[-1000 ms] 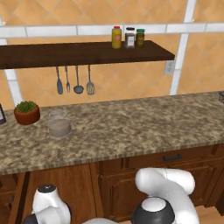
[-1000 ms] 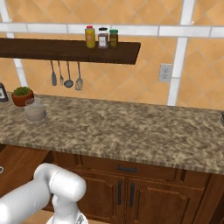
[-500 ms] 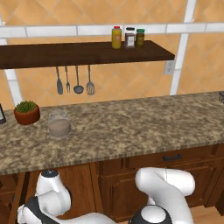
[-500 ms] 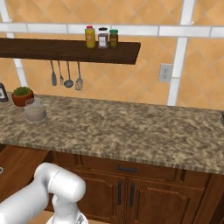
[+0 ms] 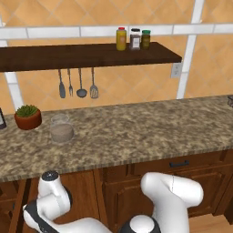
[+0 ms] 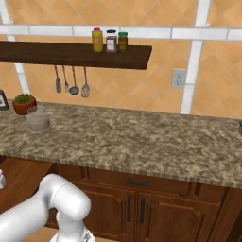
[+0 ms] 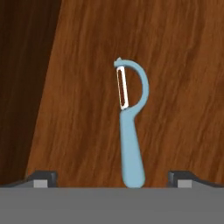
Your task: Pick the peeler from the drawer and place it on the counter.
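The fingers (image 7: 112, 179) stand spread wide and grasp nothing; in the hand view one dark tip (image 7: 43, 177) shows at the lower left and the other at the lower right, well apart. Between them, on the flat reddish-brown bottom of the drawer (image 7: 175, 87), lies the peeler (image 7: 131, 144). Its light blue handle runs up the middle of that view from near the bottom edge, and its curved head with a silvery blade sits at the far end. The tips do not touch the peeler. To the left of the wooden bottom the view goes dark.

In the left base view the white arm (image 5: 173, 195) bends low in front of the cabinets, below the edge of the desk (image 5: 136, 132). On the speckled desk, a glass jar (image 5: 61, 129) stands beside a small potted plant (image 5: 27, 117) near the left end. Above, a dark wall shelf (image 5: 91, 53) carries three spice bottles (image 5: 133, 39), and four utensils (image 5: 77, 84) hang from hooks beneath it. A wall outlet (image 6: 178, 78) sits on the tiled wall to the right of the shelf.
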